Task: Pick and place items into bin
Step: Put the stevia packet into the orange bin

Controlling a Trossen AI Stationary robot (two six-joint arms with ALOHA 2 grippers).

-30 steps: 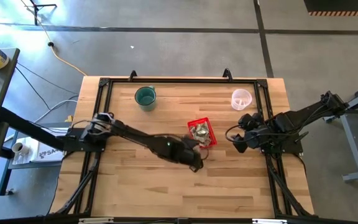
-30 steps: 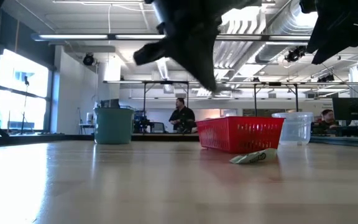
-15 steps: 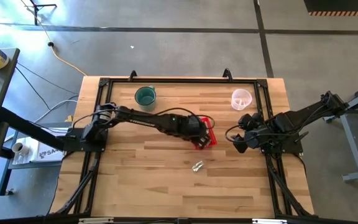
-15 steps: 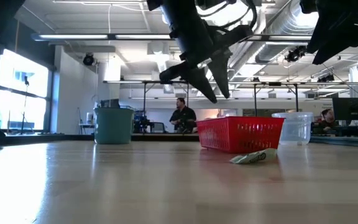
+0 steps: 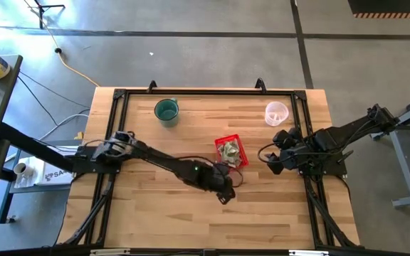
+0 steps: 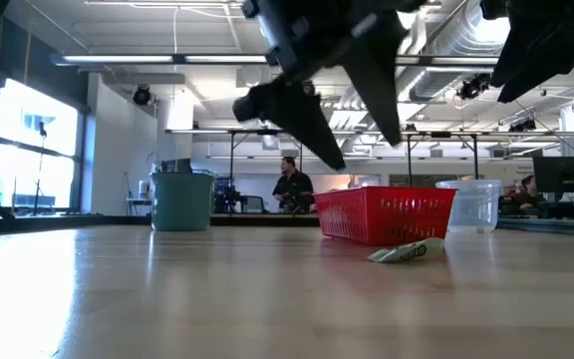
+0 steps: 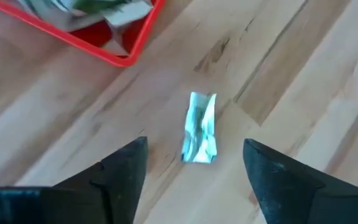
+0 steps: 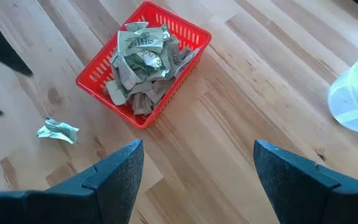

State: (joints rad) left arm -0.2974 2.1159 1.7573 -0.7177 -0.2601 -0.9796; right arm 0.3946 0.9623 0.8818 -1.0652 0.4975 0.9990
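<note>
One loose item, a crumpled pale green-and-whitish wrapper (image 7: 200, 129), lies flat on the wooden table just near of the bin, a red perforated basket (image 5: 230, 151) that holds several such wrappers (image 8: 143, 62). My left gripper (image 7: 194, 143) hovers open above the loose wrapper (image 6: 407, 252), one finger on either side and clear of it. In the high view its hand (image 5: 223, 190) hides the wrapper. My right gripper (image 8: 197, 146) waits open to the right of the basket, above the table (image 5: 270, 162).
A teal cup (image 5: 166, 111) stands at the far left of the table. At the far right stands a clear plastic cup (image 5: 276, 112). Bare wood lies along the near edge. People are in the room beyond the table.
My left gripper swung from the near side up over the basket and then came back toward the near edge, above the loose wrapper. Its fingers have opened wide. The wrapper has stayed on the table.
</note>
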